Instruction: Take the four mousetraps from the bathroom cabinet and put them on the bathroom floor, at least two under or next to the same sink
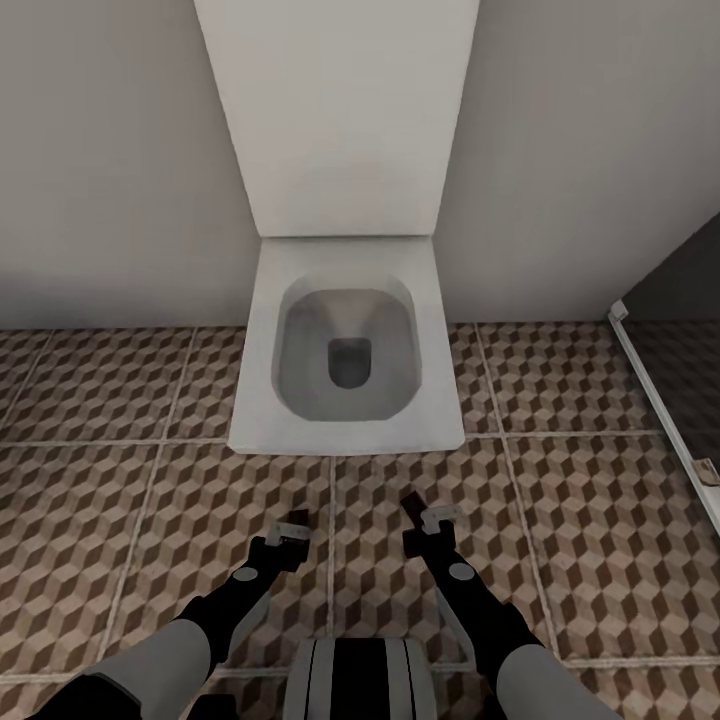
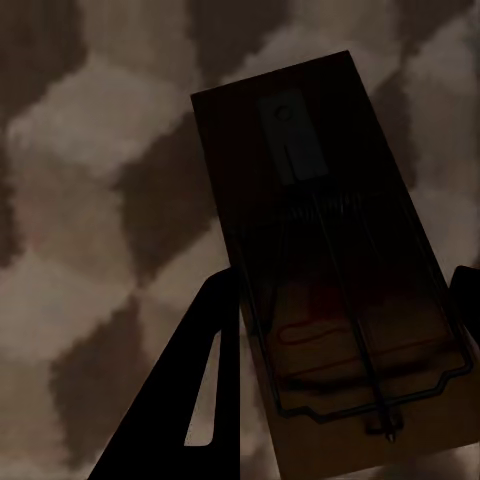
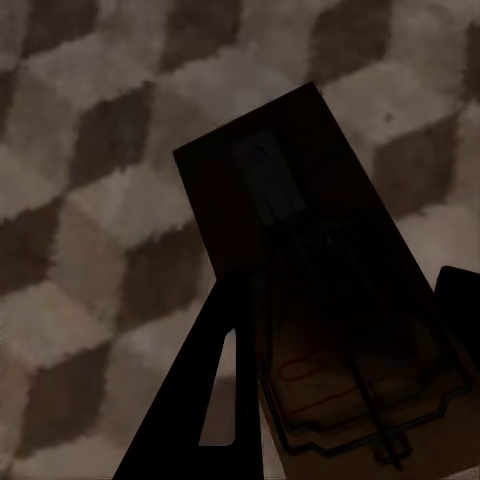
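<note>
My left gripper hangs low over the bathroom floor, just in front of a toilet. In the left wrist view it is shut on a mousetrap, a flat wooden rectangle with a wire bar, held above the cube-patterned tiles. My right gripper hovers beside it, and the right wrist view shows it shut on a second mousetrap over the same tiles. Both traps look dark in shadow. The cabinet and the sink are out of view.
A white square toilet with its lid raised against the pale wall stands straight ahead. A white-framed dark glass enclosure borders the floor at the right. My base is at the near edge.
</note>
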{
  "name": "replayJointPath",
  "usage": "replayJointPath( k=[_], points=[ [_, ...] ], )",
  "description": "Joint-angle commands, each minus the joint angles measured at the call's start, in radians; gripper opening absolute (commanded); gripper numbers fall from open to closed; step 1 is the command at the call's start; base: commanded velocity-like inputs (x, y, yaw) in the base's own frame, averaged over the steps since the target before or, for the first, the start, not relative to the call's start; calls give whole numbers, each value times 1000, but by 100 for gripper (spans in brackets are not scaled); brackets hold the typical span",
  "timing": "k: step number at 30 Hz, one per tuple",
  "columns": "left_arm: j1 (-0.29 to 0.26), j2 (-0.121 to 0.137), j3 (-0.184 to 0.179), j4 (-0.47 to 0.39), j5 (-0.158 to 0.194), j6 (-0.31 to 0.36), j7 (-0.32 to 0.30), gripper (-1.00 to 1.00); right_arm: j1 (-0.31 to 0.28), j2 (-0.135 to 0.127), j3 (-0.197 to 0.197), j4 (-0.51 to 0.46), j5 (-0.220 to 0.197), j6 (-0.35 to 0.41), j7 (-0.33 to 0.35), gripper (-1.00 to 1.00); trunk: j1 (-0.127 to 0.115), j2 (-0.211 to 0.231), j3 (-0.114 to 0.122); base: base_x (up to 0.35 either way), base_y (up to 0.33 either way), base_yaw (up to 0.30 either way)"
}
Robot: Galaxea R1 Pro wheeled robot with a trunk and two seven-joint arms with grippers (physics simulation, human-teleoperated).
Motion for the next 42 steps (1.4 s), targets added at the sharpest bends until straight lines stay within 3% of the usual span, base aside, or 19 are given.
replayJointPath(
  k=[1,11,42],
  points=[
    [-1,0,-9,1,7,-4,7,-100,0,1,2,4,7,-2,-4,-100,0,0,0,4,0,0],
    [-1,-1,-9,1,7,-4,7,-100,0,4,1,57,10,-1,-9,-100,0,0,0,1,0,0],
    [-1,-13,-9,17,7,-4,7,-100,0,1,4,61,11,4,-10,-100,0,0,0,0,0,0]
  ],
)
